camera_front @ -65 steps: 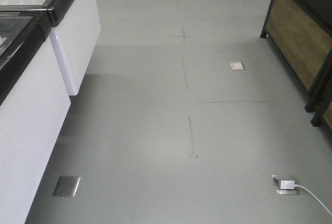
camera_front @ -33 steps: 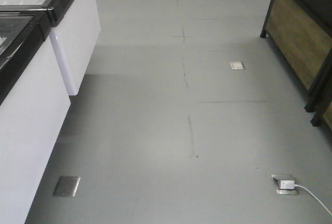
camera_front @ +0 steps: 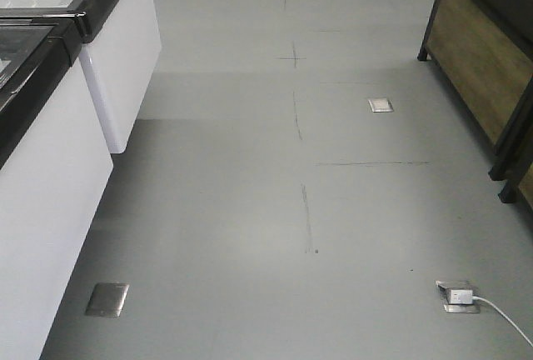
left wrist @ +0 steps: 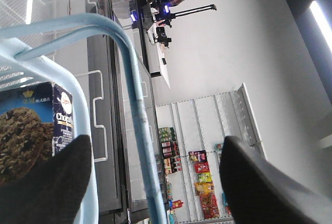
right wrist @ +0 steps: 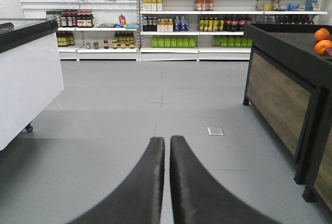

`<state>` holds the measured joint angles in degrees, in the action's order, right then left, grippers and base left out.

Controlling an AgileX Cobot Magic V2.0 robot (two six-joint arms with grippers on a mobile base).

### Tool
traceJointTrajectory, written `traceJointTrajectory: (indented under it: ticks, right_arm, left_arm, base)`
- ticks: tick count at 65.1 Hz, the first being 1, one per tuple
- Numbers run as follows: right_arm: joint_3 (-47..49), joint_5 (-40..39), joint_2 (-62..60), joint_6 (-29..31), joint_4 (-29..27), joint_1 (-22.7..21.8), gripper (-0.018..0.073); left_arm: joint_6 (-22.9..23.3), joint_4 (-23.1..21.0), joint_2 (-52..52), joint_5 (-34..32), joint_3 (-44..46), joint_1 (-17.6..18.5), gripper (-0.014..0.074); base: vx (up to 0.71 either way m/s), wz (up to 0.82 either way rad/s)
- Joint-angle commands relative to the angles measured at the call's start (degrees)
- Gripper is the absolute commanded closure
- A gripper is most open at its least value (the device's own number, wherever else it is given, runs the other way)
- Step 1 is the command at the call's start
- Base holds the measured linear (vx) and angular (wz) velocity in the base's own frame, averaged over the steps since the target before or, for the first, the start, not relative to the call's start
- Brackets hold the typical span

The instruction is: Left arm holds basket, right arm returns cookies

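Note:
The left wrist view looks past the light blue basket (left wrist: 21,60). One hoop handle (left wrist: 132,79) runs down between the wide-apart fingers (left wrist: 46,182) of my left gripper (left wrist: 155,140), which is open and not clamped on it. The cookies (left wrist: 57,120), a dark navy box with a chocolate cookie picture, lie inside the basket at the left. My right gripper (right wrist: 167,138) is shut with nothing between its fingers; only a thin slit shows, and it points along the shop floor. Neither arm nor the basket shows in the front view.
A white chest freezer (camera_front: 50,168) lines the left. A dark, wood-panelled stand (camera_front: 483,60) carrying oranges (right wrist: 322,40) is on the right. The floor has metal plates (camera_front: 107,299) and a socket with a white cable (camera_front: 458,297). Stocked shelves (right wrist: 176,27) stand at the far wall.

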<state>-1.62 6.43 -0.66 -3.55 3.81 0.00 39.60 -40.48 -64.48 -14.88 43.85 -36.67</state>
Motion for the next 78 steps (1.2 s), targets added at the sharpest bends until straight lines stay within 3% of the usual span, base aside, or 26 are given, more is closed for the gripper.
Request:
traceJointTrajectory:
  ticks: [1,13,28,39,66,78]
  right_arm:
    - [-1.01,-3.89,-0.73,0.25,0.44,-0.04,0.0565]
    - [-1.01,-3.89,-0.73,0.25,0.44,-0.04,0.0565]
    - [-1.01,-3.89,-0.73,0.25,0.44,-0.04,0.0565]
    - [-1.01,-3.89,-0.73,0.25,0.44,-0.04,0.0565]
    - [-1.01,-3.89,-0.73,0.25,0.44,-0.04,0.0565]
    - [-1.01,-3.89,-0.73,0.25,0.44,-0.04,0.0565]
  left_arm:
    - [2.64,0.55,-0.79,-5.98,1.61,1.04,0.0105]
    - [7.11,2.84,-3.74,-9.68,2.05,1.84,0.0105]
    - [19.52,17.15,-7.44,-10.97,5.95,1.84,0.0105]
    - [29.31,22.33,-9.63,-12.32,6.30,1.78,0.0105]
    - [30.49,23.04,-11.23,-13.00,6.30,1.79,0.0110]
    - [30.10,22.95,-11.58,-13.71,6.30,1.79,0.0170]
  base:
    - [0.00,0.00]
    - [0.00,0.00]
    - [0.00,0.00]
    - [0.00,0.00]
    - [0.00,0.00]
    - [0.00,0.00]
